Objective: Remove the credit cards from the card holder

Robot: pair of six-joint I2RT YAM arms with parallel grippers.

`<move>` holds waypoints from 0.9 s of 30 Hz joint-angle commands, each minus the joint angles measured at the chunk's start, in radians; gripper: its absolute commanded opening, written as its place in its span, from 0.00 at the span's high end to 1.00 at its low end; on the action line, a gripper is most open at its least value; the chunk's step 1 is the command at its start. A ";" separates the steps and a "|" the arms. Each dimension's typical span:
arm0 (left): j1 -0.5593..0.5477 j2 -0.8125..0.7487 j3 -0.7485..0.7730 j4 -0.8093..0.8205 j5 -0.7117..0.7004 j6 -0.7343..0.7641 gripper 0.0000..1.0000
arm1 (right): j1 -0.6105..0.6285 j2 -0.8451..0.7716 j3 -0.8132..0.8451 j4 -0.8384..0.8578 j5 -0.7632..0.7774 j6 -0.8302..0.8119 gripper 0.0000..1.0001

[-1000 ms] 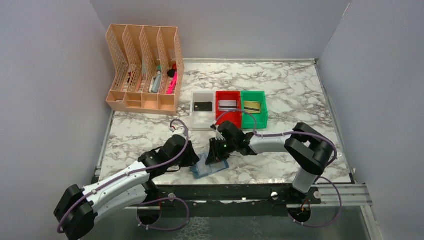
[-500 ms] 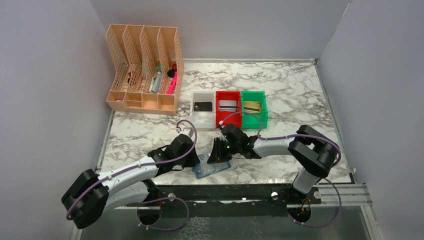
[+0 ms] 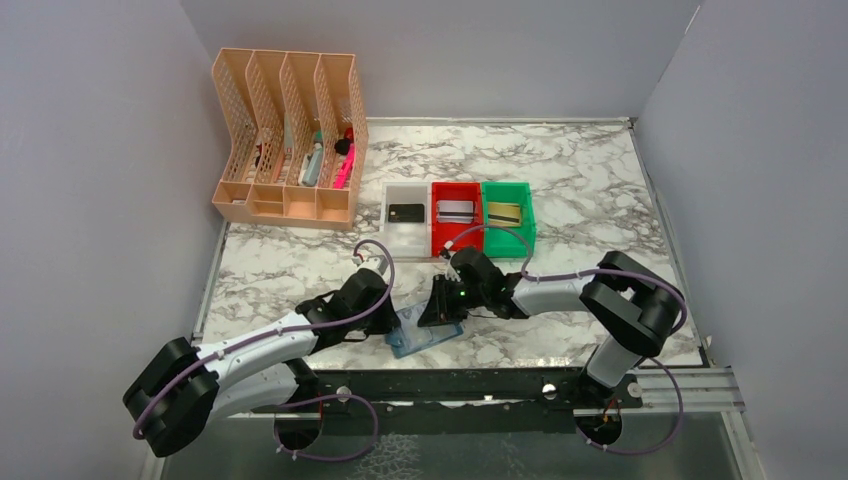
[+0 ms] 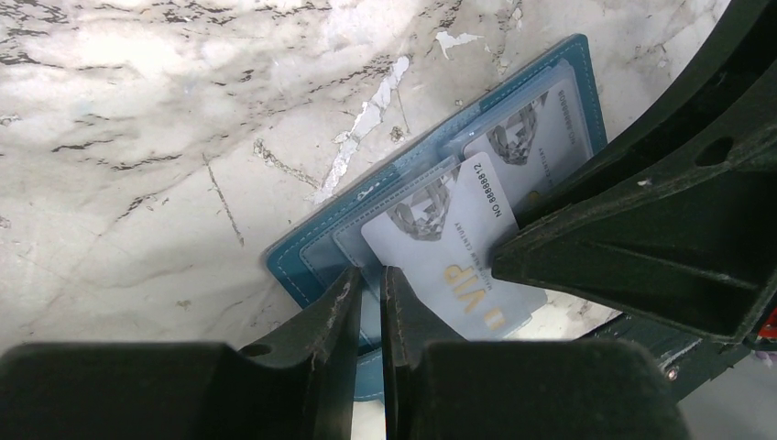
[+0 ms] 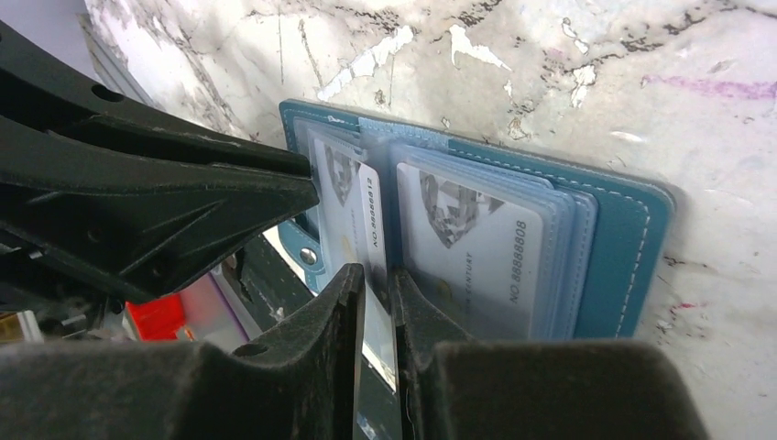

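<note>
The blue card holder (image 3: 420, 341) lies open on the marble near the front edge, its clear pockets facing up (image 4: 302, 258) (image 5: 623, 240). A silver-grey credit card (image 4: 458, 258) marked VIP sticks halfway out of one pocket. My right gripper (image 5: 376, 271) (image 3: 440, 312) is slightly open at that card's edge (image 5: 368, 215). My left gripper (image 4: 369, 273) (image 3: 394, 322) is shut on the holder's pocket edge at its left corner. Another silver card (image 5: 476, 247) (image 4: 531, 147) sits fully inside the neighbouring pocket.
Behind the holder stand a white bin (image 3: 388, 240) with a black card, a red bin (image 3: 437, 235) with a silver card, and a green bin (image 3: 528, 232) with a gold card. A peach mesh file rack (image 3: 285, 140) is at the back left. The table's front rail (image 3: 500, 385) runs just below the holder.
My left arm has reached in to the holder's left corner and its jaws have closed on the pocket edge. My right gripper has barely moved from the card.
</note>
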 commanded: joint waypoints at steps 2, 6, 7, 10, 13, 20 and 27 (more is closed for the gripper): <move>-0.003 -0.011 -0.017 -0.036 -0.019 0.022 0.83 | -0.019 -0.018 -0.030 0.051 -0.075 0.014 0.77; -0.003 -0.008 -0.014 -0.038 -0.017 0.025 0.83 | -0.022 -0.010 -0.028 0.064 -0.099 0.017 0.77; -0.003 -0.009 -0.013 -0.039 -0.017 0.025 0.83 | -0.024 -0.011 -0.031 0.065 -0.098 0.017 0.77; -0.002 -0.007 -0.010 -0.038 -0.017 0.025 0.83 | -0.028 -0.019 -0.036 0.058 -0.089 0.019 0.74; -0.003 -0.007 -0.009 -0.041 -0.016 0.028 0.83 | -0.035 -0.023 -0.045 0.066 -0.091 0.026 0.76; -0.003 -0.013 -0.003 -0.052 -0.019 0.031 0.83 | -0.044 -0.022 -0.048 0.075 -0.104 0.027 0.81; -0.003 -0.013 0.004 -0.055 -0.020 0.028 0.83 | -0.053 -0.036 -0.055 0.088 -0.121 0.022 0.99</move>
